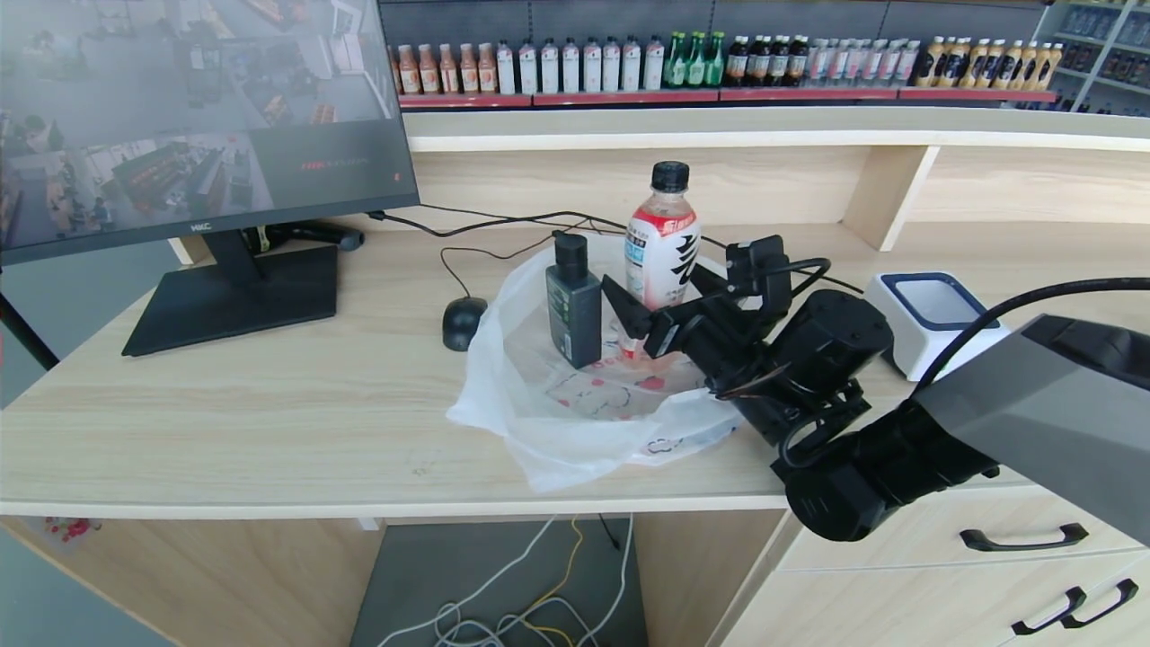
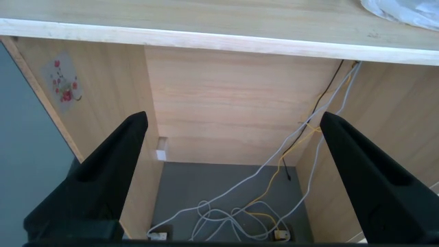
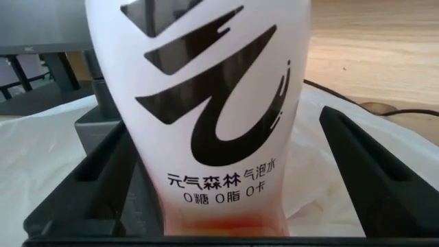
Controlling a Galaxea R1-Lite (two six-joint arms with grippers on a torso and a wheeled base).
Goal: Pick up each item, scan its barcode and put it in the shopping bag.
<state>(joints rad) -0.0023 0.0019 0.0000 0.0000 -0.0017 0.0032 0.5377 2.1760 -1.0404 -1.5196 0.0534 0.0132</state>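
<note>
As the right jaws gape, the bottle [image 1: 662, 244] stands upright between them.

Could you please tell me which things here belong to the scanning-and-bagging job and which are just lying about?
Job: drink bottle, dark bottle, shopping bag, barcode scanner.
Lying about: monitor, mouse, cables, shelved bottles.

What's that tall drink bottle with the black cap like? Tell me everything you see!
The tall drink bottle is plastic, with a black screw cap, a white label bearing bold black strokes, and a pinkish base. It stands upright in the opened white plastic bag, beside a dark bottle, between the right gripper's open fingers.
</note>
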